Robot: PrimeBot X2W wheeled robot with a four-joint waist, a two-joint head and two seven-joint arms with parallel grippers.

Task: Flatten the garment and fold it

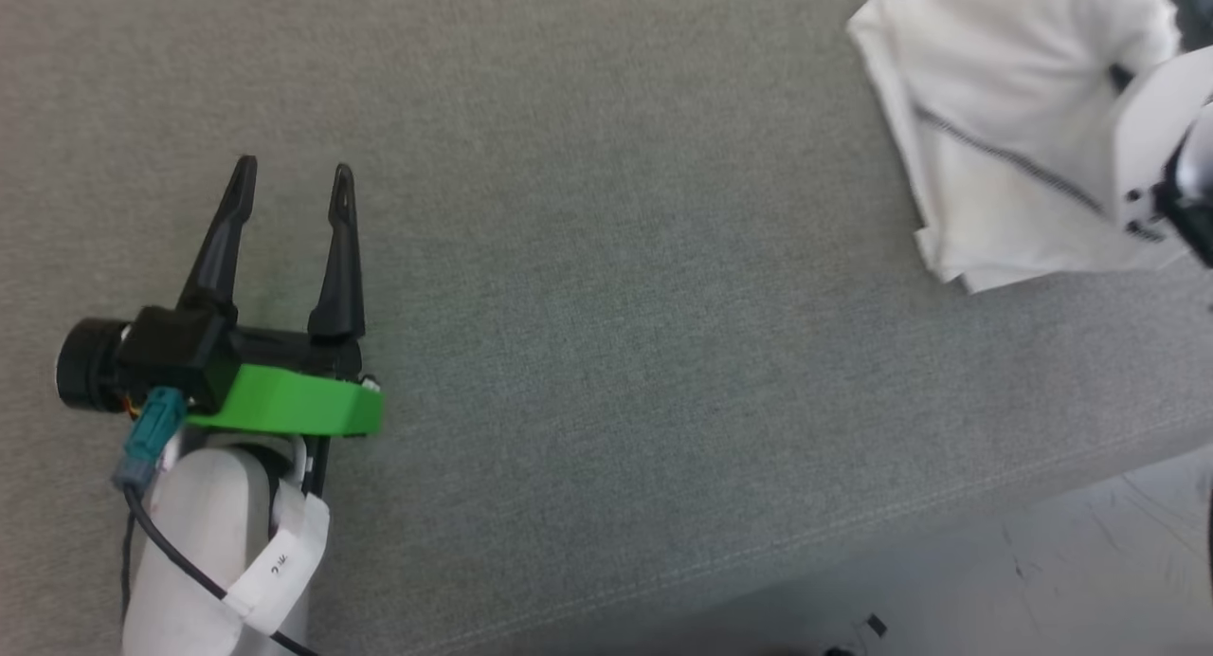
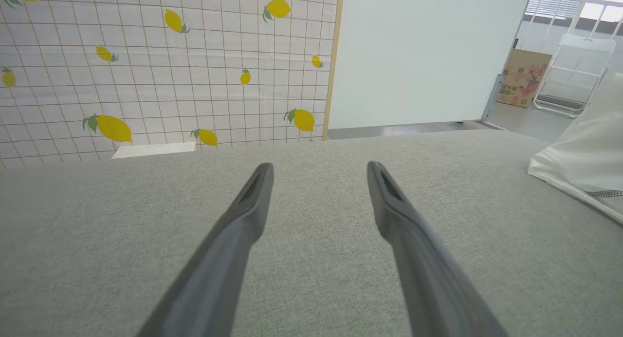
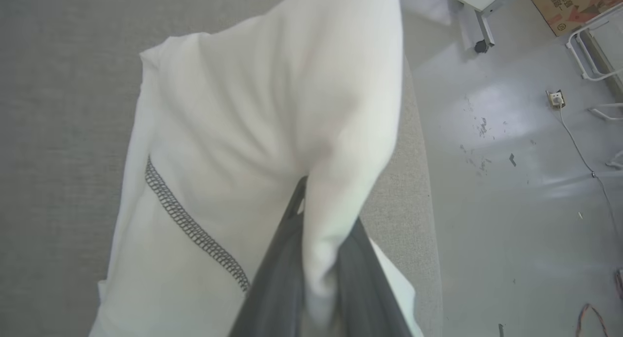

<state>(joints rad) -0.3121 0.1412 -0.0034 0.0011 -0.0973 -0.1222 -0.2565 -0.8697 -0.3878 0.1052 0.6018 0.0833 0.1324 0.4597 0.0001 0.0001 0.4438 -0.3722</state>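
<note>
Two grippers over the couch (image 1: 616,353): left gripper (image 1: 295,168) level, fingers (image 1: 223,244) apart; right gripper (image 3: 323,220) pinching the shirt (image 3: 243,132), stretched lengthwise from it.

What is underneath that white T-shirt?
The grey upholstered surface shows beside the T-shirt and runs under it. The right gripper pinches a fold of it between its fingers. Anything lying beneath the cloth itself is covered, so I cannot tell.

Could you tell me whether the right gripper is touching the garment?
Touching: the right wrist view shows the right gripper, jaws shut on a fold of the garment.
</note>
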